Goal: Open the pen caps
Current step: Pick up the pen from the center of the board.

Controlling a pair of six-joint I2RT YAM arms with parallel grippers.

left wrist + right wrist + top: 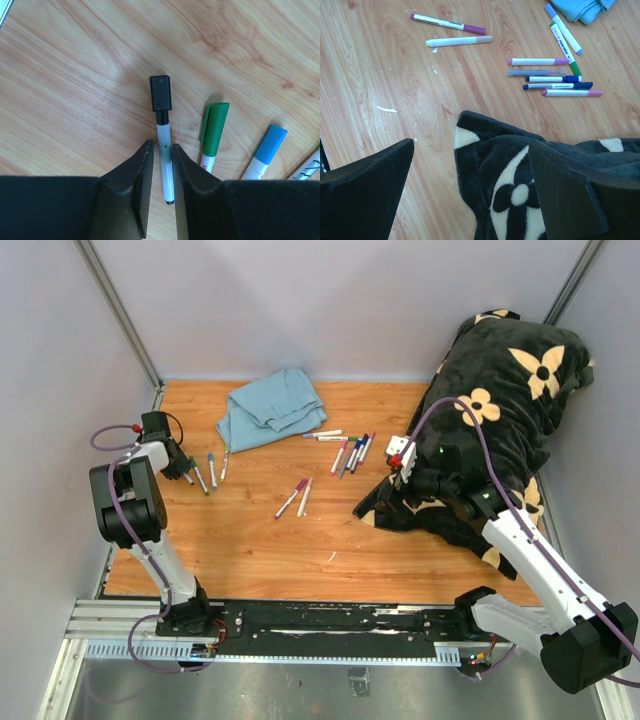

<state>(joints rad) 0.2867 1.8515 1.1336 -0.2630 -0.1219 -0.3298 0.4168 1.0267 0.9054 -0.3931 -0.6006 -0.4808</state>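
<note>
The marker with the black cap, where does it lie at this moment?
In the left wrist view, the black-capped marker lies on the table between the fingers of the left gripper; a green-capped marker lies beside it, toward the picture's right.

wooden tabletop (250,550) (pale grey walls (350,300))

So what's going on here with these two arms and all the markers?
The left claw is down on the wooden table, its fingers either side of the barrel of a black-capped marker. Whether it is gripped yet is unclear, and the black cap is on. The right claw hangs wide open over the edge of a dark flowered blanket, holding nothing. More capped markers lie scattered on the table.
</note>
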